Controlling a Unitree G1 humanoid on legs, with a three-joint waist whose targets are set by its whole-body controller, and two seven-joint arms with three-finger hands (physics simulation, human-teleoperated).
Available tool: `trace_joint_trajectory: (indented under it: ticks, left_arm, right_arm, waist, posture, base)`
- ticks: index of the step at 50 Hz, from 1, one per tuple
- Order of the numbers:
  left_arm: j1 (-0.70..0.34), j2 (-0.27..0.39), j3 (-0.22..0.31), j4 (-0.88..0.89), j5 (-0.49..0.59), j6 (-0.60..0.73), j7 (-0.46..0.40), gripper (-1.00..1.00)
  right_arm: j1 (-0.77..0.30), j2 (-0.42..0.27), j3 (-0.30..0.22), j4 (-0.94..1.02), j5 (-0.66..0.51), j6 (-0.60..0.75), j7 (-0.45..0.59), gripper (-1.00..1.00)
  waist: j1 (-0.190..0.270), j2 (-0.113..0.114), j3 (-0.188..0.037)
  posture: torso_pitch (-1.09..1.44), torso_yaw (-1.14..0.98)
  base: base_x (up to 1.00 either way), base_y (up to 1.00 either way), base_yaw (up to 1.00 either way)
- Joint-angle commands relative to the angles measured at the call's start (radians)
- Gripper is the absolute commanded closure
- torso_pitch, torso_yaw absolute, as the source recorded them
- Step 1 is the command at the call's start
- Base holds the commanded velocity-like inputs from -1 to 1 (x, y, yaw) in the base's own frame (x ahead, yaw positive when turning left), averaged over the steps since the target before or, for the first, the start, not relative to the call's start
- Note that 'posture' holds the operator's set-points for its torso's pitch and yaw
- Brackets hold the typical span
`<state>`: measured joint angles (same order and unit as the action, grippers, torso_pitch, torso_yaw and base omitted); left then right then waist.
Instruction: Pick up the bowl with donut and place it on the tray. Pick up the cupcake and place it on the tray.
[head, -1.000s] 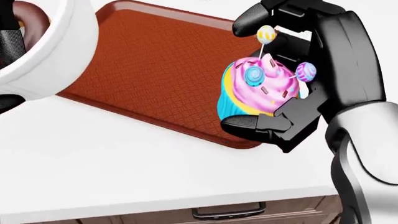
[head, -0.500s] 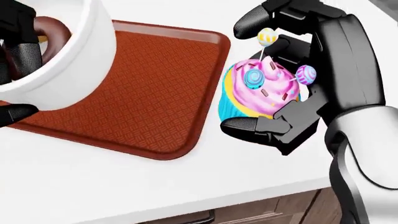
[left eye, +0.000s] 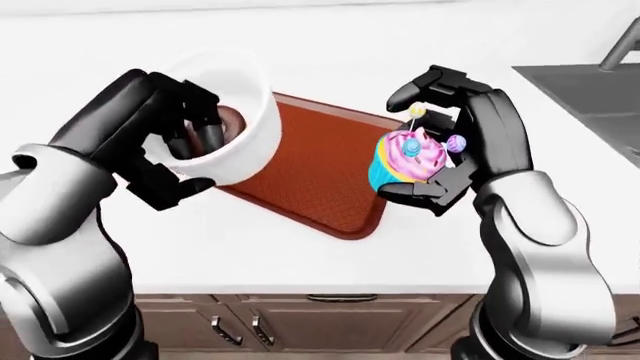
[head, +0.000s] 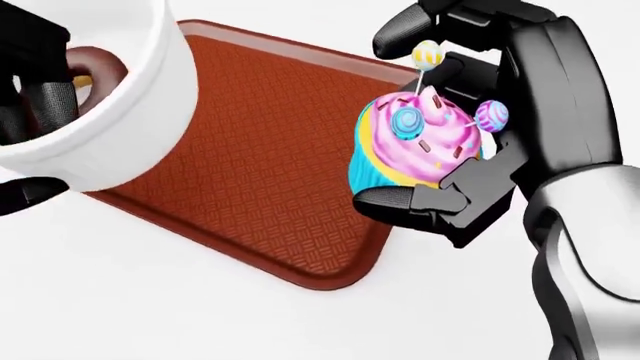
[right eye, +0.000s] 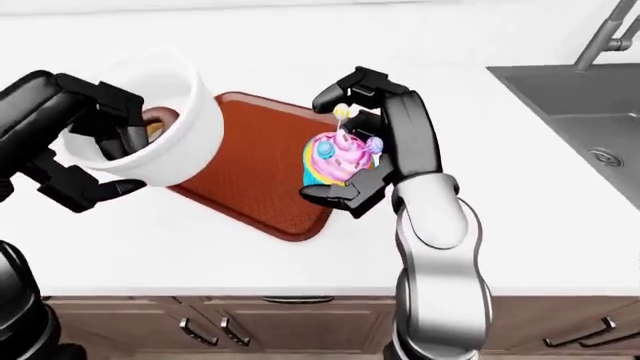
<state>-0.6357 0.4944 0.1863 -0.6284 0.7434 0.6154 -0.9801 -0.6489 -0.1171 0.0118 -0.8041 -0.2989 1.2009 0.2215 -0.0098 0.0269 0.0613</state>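
Both hands are loaded and up off the counter (left eye: 300, 262). The left hand (left eye: 165, 142) grips the white bowl (left eye: 235, 112) by its rim, fingers hooked inside, thumb clamped under the outside wall. The bowl tilts hard, mouth turned toward the left of the left-eye view, and the brown donut (head: 95, 67) shows inside, pressed beside the fingers. The bowl hangs over the tray's left part, clear of its surface.

The right hand (head: 470, 127) wraps the cupcake (head: 415, 142): thumb under the blue wrapper, fingers curled over the top past the lollipop sticks. Pink frosting, a yellow lollipop above, a purple one on the right. It is tipped to the right in the head view. It sits over the tray's right edge in that view, held above it, not resting.

The tray (head: 260, 150) lies flat on the white counter, red-brown, patterned, set at an angle, with nothing resting on it.

Right side of the eye views, a steel sink (right eye: 580, 112) with a faucet (right eye: 600, 37). Below the counter edge, wooden drawers (left eye: 330, 322) with metal handles.
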Motion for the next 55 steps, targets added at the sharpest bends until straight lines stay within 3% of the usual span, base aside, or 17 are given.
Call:
trace_joint_trajectory:
  ticks: [1, 5, 8, 10, 11, 12, 13, 14, 15, 17, 22, 33, 36, 38, 39, 45, 55]
  left_arm:
    - [-0.049, 0.025, 0.066, -0.061, 0.033, -0.026, 0.081, 1.00]
    - [-0.046, 0.023, 0.068, -0.059, 0.031, -0.030, 0.086, 1.00]
    - [-0.047, 0.024, 0.067, -0.061, 0.032, -0.026, 0.084, 1.00]
    - [-0.046, 0.024, 0.068, -0.060, 0.031, -0.028, 0.085, 1.00]
    - [-0.045, 0.024, 0.067, -0.058, 0.030, -0.030, 0.087, 1.00]
    - [-0.045, 0.024, 0.068, -0.060, 0.030, -0.029, 0.086, 1.00]
    - [-0.045, 0.024, 0.068, -0.059, 0.030, -0.029, 0.087, 1.00]
    - [-0.044, 0.023, 0.067, -0.056, 0.030, -0.032, 0.091, 1.00]
    - [-0.041, 0.021, 0.067, -0.057, 0.030, -0.033, 0.092, 1.00]
    - [-0.038, 0.019, 0.066, -0.058, 0.030, -0.034, 0.093, 1.00]
    - [-0.038, 0.010, 0.057, -0.052, 0.035, -0.042, 0.099, 1.00]
    - [-0.064, -0.025, 0.025, -0.052, 0.062, -0.049, 0.096, 1.00]
    - [-0.091, -0.040, 0.005, -0.042, 0.076, -0.052, 0.099, 1.00]
    - [-0.110, -0.049, -0.003, -0.038, 0.084, -0.048, 0.096, 1.00]
    - [-0.123, -0.058, -0.015, -0.035, 0.092, -0.043, 0.095, 1.00]
    - [-0.141, -0.083, -0.029, -0.014, 0.111, -0.058, 0.101, 1.00]
    - [-0.136, -0.089, -0.024, 0.038, 0.100, -0.098, 0.147, 1.00]
  right_arm:
    - [-0.030, 0.000, -0.003, -0.027, -0.003, -0.058, -0.008, 1.00]
    - [-0.028, 0.004, -0.006, -0.026, -0.002, -0.063, -0.010, 1.00]
    - [-0.027, 0.005, -0.008, -0.023, -0.001, -0.068, -0.011, 1.00]
    - [-0.027, 0.004, -0.008, -0.024, -0.001, -0.066, -0.011, 1.00]
    - [-0.027, 0.004, -0.009, -0.025, -0.001, -0.066, -0.011, 1.00]
    - [-0.026, 0.004, -0.008, -0.026, -0.001, -0.066, -0.011, 1.00]
    - [-0.028, 0.007, -0.013, -0.026, 0.002, -0.065, -0.013, 1.00]
    - [-0.025, 0.008, -0.016, -0.021, 0.006, -0.072, -0.013, 1.00]
    - [-0.024, 0.009, -0.020, -0.023, 0.009, -0.072, -0.016, 1.00]
    - [-0.020, 0.007, -0.024, -0.021, 0.013, -0.076, -0.019, 1.00]
    - [-0.025, -0.007, -0.040, -0.024, 0.027, -0.070, -0.027, 1.00]
    - [-0.038, -0.044, -0.075, -0.039, 0.054, -0.046, -0.039, 1.00]
    - [-0.045, -0.064, -0.095, -0.050, 0.064, -0.026, -0.043, 1.00]
    - [-0.045, -0.071, -0.101, -0.058, 0.073, -0.020, -0.047, 1.00]
    - [-0.041, -0.074, -0.105, -0.057, 0.078, -0.024, -0.049, 1.00]
    - [-0.046, -0.083, -0.103, -0.068, 0.093, -0.011, -0.062, 1.00]
    - [-0.053, -0.079, -0.085, -0.062, 0.098, -0.013, -0.079, 1.00]
  waist:
    - [0.006, -0.017, -0.043]
    - [-0.001, -0.046, -0.055]
    - [-0.003, -0.022, -0.038]
    - [-0.007, 0.015, -0.034]
    - [-0.009, 0.052, -0.043]
    - [-0.005, 0.109, -0.057]
    - [-0.002, 0.046, -0.043]
    - [0.005, 0.063, -0.026]
    - [0.013, 0.064, -0.028]
    - [0.005, 0.050, -0.036]
    - [0.007, 0.019, -0.020]
    - [0.027, -0.019, -0.007]
    - [0.036, -0.043, -0.008]
    - [0.047, -0.082, -0.015]
    - [0.048, -0.058, -0.010]
    - [0.037, -0.038, -0.026]
    - [0.016, -0.029, -0.033]
  posture:
    - [0.00, 0.00]
    - [0.00, 0.00]
    - [0.00, 0.00]
    - [0.00, 0.00]
    - [0.00, 0.00]
    - [0.00, 0.00]
    - [0.00, 0.00]
    - [0.00, 0.00]
    - [0.00, 0.00]
    - [0.00, 0.00]
    - [0.00, 0.00]
    - [0.00, 0.00]
    - [0.00, 0.00]
    - [0.00, 0.00]
    - [0.00, 0.00]
    - [0.00, 0.00]
    - [0.00, 0.00]
  base:
    - [0.00, 0.43, 0.00]
    - [0.00, 0.45, 0.00]
    - [0.00, 0.46, 0.00]
    - [0.00, 0.45, 0.00]
    - [0.00, 0.45, 0.00]
    - [0.00, 0.46, 0.00]
    - [0.00, 0.09, 0.00]
    - [0.00, 0.00, 0.00]
    - [0.00, 0.00, 0.00]
    - [0.00, 0.00, 0.00]
    - [0.00, 0.00, 0.00]
    - [0.00, 0.00, 0.00]
    - [0.00, 0.00, 0.00]
    - [0.00, 0.00, 0.00]
    - [0.00, 0.00, 0.00]
    - [0.00, 0.00, 0.00]
    - [0.00, 0.00, 0.00]
